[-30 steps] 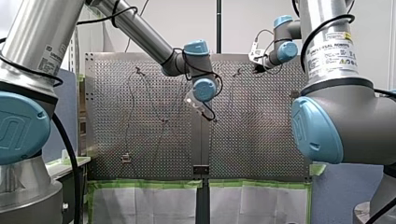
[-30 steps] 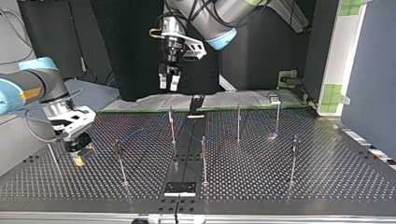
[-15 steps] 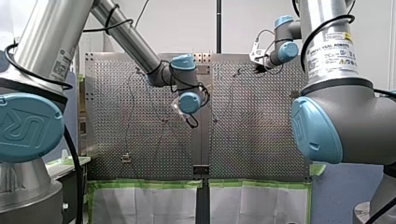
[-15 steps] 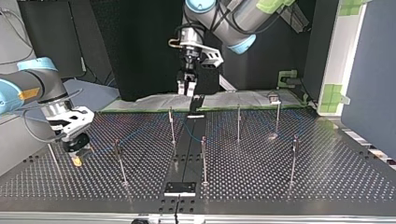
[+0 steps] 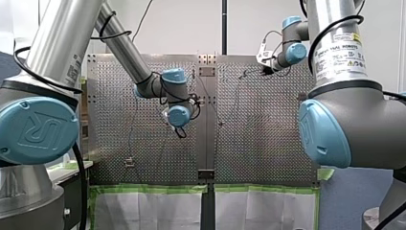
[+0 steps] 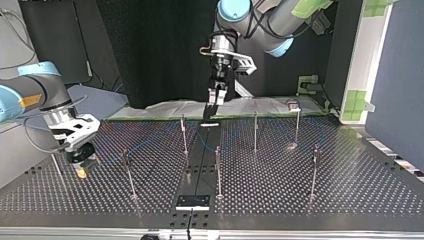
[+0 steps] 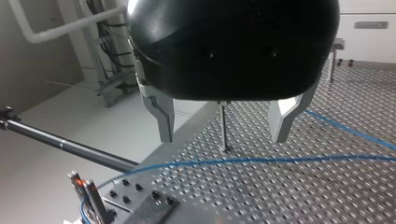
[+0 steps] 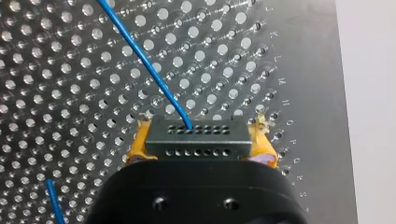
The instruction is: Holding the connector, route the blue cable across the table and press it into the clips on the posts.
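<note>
My right hand [image 8: 198,145] clamps the connector [image 8: 196,135], anchoring the cable [image 8: 144,65]. My left hand [image 6: 215,99], apart and empty, hangs upper-middle in the top view, probably to press it.

Robotics lab test bench.
A perforated metal table [image 6: 350,190] studded with thin posts [image 6: 218,170] and edged in green tape [image 5: 143,188], flanked by industrial robots, my left arm [image 5: 57,48] and my right arm [image 5: 344,110], with a black backdrop [image 6: 150,50] and a blue partition panel [image 6: 395,75].

Perforated table [image 6: 270,195] w/ upright posts [image 6: 218,170], blue cable [image 7: 261,160] lying across it, prob. a black plate [image 6: 192,201] too.
</note>
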You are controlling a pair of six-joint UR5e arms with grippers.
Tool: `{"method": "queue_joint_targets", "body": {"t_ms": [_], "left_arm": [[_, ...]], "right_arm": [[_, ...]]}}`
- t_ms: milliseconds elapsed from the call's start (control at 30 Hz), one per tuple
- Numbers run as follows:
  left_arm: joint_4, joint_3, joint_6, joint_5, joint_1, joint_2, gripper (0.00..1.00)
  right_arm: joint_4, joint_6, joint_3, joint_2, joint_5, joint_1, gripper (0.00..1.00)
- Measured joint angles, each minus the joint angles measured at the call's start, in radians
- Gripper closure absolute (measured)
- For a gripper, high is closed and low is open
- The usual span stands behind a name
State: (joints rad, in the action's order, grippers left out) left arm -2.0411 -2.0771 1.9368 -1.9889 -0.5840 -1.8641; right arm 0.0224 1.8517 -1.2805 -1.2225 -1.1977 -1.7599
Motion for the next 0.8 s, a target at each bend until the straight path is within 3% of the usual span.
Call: {"method": "queue_joint_targets", "body": {"t_ms": [300, 667, 800], "left_arm": [[-0.019, -0.079, 0.0, 0.073, 0.079, 0.0, 0.0], [-0.022, -0.159, 0.002, 0.084, 0.154, 0.0, 0.0], [-0.022, -0.193, 0.002, 0.086, 0.161, 0.0, 0.0]], "right_arm": [[-0.001, 0.0, 0.0, 0.0, 0.001, 0.003, 1.0], [-0.002, 0.0, 0.0, 0.0, 0.0, 0.004, 1.0], [-0.002, 0.0, 0.0, 0.0, 0.001, 0.004, 1.0]]}}
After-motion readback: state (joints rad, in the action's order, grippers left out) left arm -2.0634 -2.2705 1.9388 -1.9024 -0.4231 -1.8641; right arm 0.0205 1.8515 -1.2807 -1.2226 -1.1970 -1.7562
